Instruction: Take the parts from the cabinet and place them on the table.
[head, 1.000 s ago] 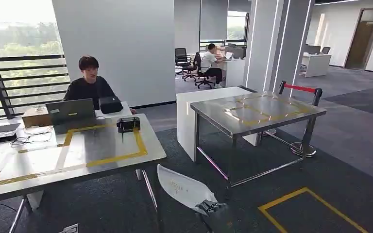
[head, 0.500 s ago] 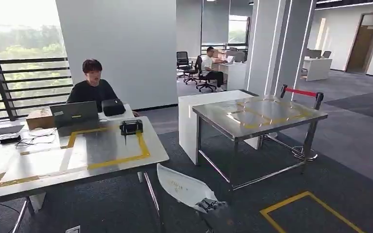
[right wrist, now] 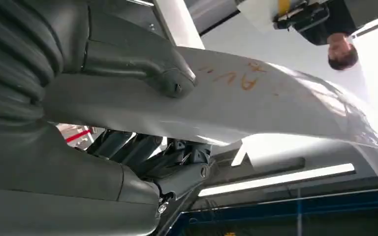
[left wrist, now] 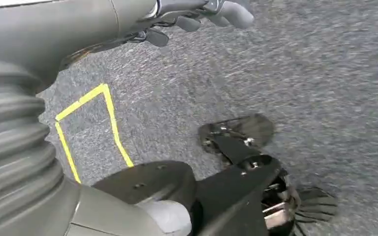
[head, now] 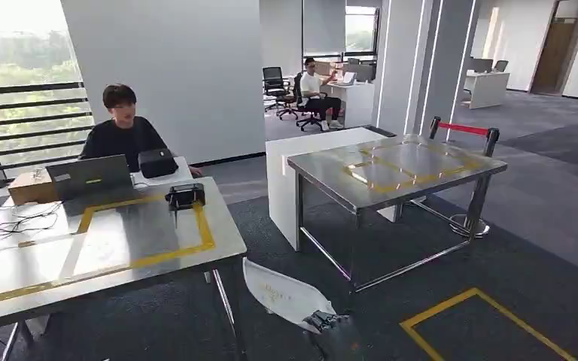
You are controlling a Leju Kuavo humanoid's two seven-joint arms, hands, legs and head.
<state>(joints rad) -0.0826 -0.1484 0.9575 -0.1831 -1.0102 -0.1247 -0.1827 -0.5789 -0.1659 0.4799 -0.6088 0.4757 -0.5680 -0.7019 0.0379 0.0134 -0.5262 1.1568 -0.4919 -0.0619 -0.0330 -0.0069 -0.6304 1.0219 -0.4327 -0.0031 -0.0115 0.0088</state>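
Note:
A white curved sheet part (head: pixel 281 290) with orange writing sticks out low in the head view, gripped by my right hand (head: pixel 332 328). In the right wrist view the same part (right wrist: pixel 256 105) lies between the grey thumb (right wrist: pixel 140 66) and the darker fingers (right wrist: pixel 170 157) of that hand (right wrist: pixel 69 164). My left hand (left wrist: pixel 177 14) hangs over grey carpet with its fingers loose and nothing in them. A table with a yellow tape outline (head: pixel 143 235) stands ahead on the left, with a black part (head: pixel 184 197) on it.
A steel table (head: pixel 323 174) with yellow tape stands ahead on the right, by a white counter (head: pixel 282 188). A person (head: pixel 120 131) sits behind the left table with a laptop (head: pixel 90 174). Yellow floor tape (head: pixel 489 320) marks the carpet. A red barrier post (head: pixel 489 150) stands far right.
The camera has shifted, so the whole scene sits a little further left. Someone has come in at the right edge. My right hand still holds the white part.

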